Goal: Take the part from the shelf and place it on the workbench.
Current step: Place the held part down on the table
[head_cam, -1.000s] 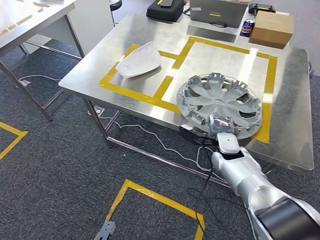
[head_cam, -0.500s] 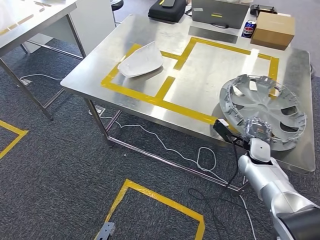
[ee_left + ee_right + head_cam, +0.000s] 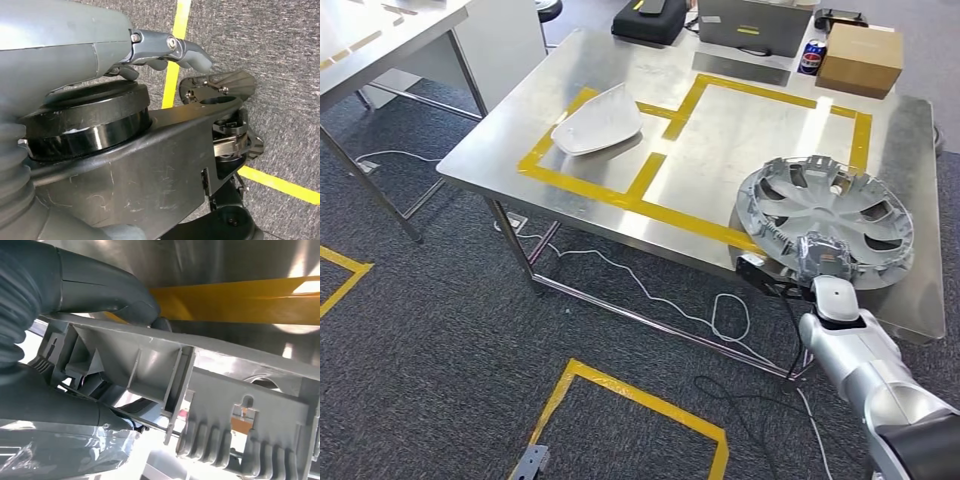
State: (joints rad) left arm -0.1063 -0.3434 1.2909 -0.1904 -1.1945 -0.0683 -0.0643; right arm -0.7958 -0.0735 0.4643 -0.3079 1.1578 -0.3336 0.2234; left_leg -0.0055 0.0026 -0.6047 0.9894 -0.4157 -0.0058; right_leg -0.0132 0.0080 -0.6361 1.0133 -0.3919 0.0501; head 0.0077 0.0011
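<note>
A silver hubcap (image 3: 824, 203) lies nearly flat over the near right part of the steel workbench (image 3: 743, 130), partly across the yellow tape frame (image 3: 697, 222). My right hand (image 3: 824, 258) grips its near rim at the table's front edge. In the right wrist view the thumb and fingers (image 3: 109, 287) clamp the hubcap's ribbed rim (image 3: 234, 400) just above the steel top. Whether the hubcap touches the table I cannot tell. My left hand (image 3: 166, 47) hangs over the carpet, fingers stretched out and holding nothing.
A white curved panel (image 3: 598, 120) lies in the left taped box. At the far edge stand a cardboard box (image 3: 862, 58), a can (image 3: 813, 55), a laptop (image 3: 754, 25) and a black bag (image 3: 650, 18). Cables (image 3: 727, 310) trail under the table. Another table (image 3: 388, 30) stands at the left.
My right hand swung the hubcap from the table's middle out to the right, then back a little leftward and lower. The view shifted slightly.
</note>
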